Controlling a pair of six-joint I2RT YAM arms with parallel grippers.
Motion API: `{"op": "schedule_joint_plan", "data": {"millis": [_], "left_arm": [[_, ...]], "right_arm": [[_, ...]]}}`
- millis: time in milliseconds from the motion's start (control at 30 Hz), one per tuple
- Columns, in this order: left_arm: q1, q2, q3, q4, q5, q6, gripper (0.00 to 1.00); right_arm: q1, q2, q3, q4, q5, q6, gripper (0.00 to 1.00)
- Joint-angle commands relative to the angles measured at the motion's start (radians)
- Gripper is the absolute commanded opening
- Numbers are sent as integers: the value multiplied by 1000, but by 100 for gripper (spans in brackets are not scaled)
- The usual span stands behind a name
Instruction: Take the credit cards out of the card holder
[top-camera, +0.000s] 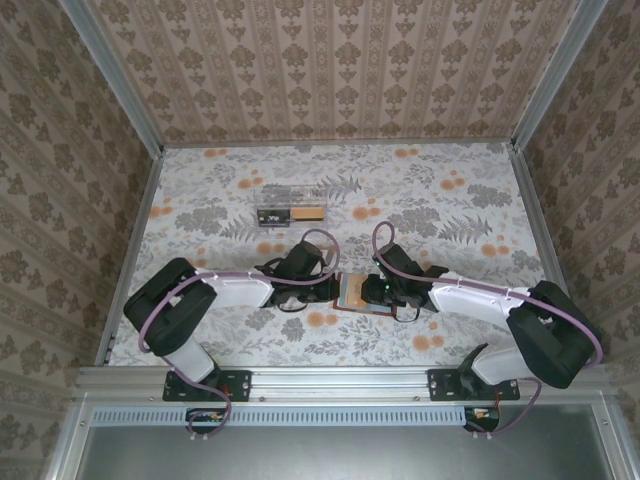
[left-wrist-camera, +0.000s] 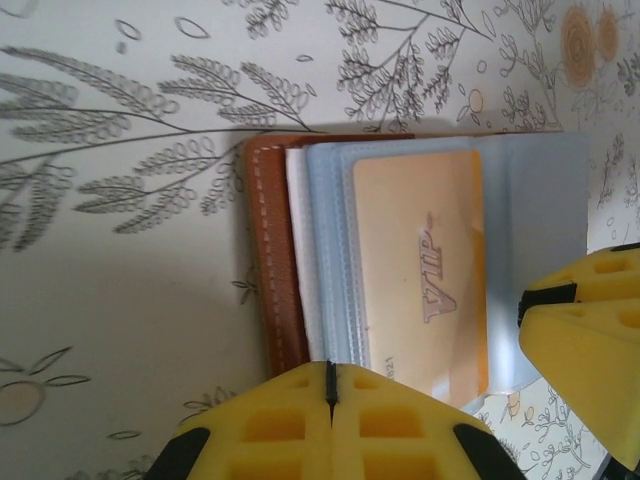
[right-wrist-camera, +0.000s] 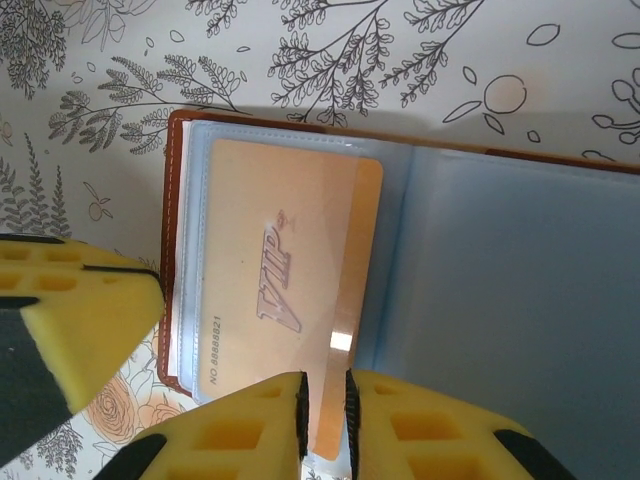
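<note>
Card holder (right-wrist-camera: 500, 280) lies open on the counter (left-wrist-camera: 120, 300). Left claw (left-wrist-camera: 330, 372) clenched at its edge (can't tell if it's gripping). Right claw (right-wrist-camera: 325, 390) part open at the orange VIP card's edge.

Arms (top-camera: 235, 290) are black and white; cables (top-camera: 480, 290) purple; fingers (left-wrist-camera: 290, 420) yellow, square-pocketed.

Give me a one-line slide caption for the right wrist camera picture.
Right claw sits part open at the edge of the orange VIP card sleeved in the open card holder on floral tabletop.
</note>
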Motion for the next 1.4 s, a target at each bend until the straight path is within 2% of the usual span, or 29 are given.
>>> {"op": "schedule_joint_plan", "data": {"millis": [0,733,1067,1367], "left_arm": [[-15,18,45,25,19,12,0],[-39,87,47,13,-2,-5,0],[-41,89,62,-38,-24,-11,0],[-32,91,58,-73,-51,-31,0]], "right_arm": [[1,39,7,23,-10,20,23],[-36,73,-33,96,-61,47,23],[-55,40,-65,97,-60,55,0],[-125,-53,-139,67,-48,55,0]]}}
